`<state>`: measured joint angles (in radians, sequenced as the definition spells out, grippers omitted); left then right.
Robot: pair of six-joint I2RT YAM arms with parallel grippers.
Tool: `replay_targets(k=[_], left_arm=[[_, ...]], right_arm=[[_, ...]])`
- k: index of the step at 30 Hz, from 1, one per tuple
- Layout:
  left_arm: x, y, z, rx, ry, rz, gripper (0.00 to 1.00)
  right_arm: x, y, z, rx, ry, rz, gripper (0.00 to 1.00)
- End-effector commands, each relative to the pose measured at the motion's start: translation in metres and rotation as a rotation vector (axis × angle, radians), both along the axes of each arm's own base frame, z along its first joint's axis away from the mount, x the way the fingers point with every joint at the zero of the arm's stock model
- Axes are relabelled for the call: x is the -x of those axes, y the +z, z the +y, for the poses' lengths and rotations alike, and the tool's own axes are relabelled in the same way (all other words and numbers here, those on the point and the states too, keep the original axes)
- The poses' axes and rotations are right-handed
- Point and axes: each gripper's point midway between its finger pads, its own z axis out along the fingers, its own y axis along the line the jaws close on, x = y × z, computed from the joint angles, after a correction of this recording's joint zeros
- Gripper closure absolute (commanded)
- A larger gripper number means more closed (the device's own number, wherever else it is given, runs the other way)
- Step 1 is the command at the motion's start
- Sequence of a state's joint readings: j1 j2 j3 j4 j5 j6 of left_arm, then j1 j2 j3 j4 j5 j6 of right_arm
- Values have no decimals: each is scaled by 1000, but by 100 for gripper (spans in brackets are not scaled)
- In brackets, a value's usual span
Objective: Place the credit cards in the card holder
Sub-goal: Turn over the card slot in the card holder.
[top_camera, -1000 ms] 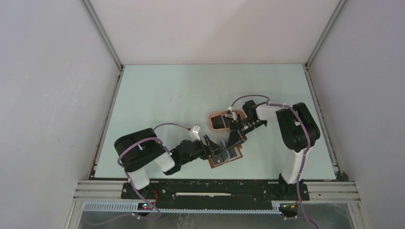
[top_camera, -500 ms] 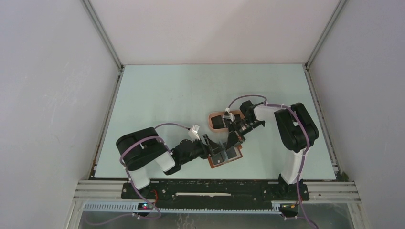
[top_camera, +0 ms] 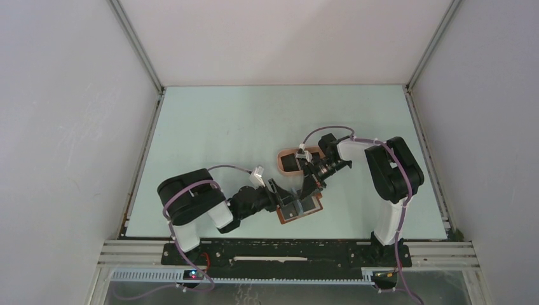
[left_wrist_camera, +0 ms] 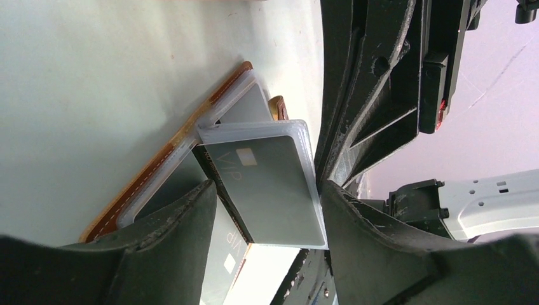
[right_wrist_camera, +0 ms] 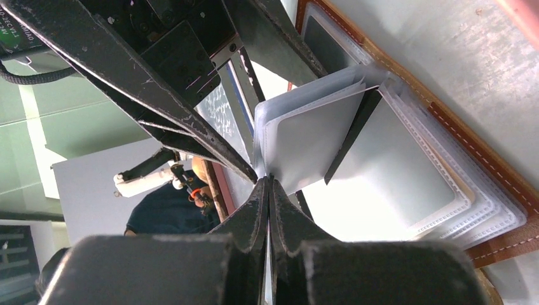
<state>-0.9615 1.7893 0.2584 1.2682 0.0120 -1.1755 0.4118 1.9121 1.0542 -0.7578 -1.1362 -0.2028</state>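
The card holder [top_camera: 313, 210] lies open on the table [top_camera: 222, 127], near the front edge between the two arms, its brown leather face down and its clear sleeves fanned upward. One sleeve [right_wrist_camera: 311, 136] stands up from the rest. Seen from the left wrist, a greyish card [left_wrist_camera: 270, 187] with a chip and the letters VIP shows through a raised clear pocket. A dark strip [right_wrist_camera: 351, 136] shows between the raised sleeve and the flat ones beneath it.

The right fingers [right_wrist_camera: 254, 216] are pressed together, pinching the free edge of the raised sleeve. They come down onto the holder from the far right.

The left fingers [left_wrist_camera: 171, 235] stand apart, one on each side of the greyish card, close against its edges. Whether they press on it I cannot tell. The left arm reaches in low from the near left, so the two sets of fingers crowd in over the same spot, almost touching each other.

Just beyond the holder, behind the right wrist, sits a pink oval tray [top_camera: 281, 166] with a black card [top_camera: 290, 162] lying in it.
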Motion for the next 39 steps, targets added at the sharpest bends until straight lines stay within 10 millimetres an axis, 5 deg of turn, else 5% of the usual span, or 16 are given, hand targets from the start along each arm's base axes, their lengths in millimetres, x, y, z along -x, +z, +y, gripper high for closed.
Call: replay_targets(k=[1, 18, 25, 30, 39], left_arm=[[0, -1, 7, 17, 17, 3, 34], [2, -2, 15, 32, 31, 10, 43], [3, -1, 18, 34, 31, 6, 44], [4, 1, 18, 39, 27, 5, 44], [4, 2, 18, 40, 24, -2, 44]], right_arm=[[-8, -5, -1, 31, 6, -53, 95], [-30, -14, -20, 157, -30, -194, 85], [-46, 10, -28, 145, -63, -364, 74], [-33, 25, -14, 42, -29, -347, 67], [-7, 11, 6, 33, 81, -280, 50]])
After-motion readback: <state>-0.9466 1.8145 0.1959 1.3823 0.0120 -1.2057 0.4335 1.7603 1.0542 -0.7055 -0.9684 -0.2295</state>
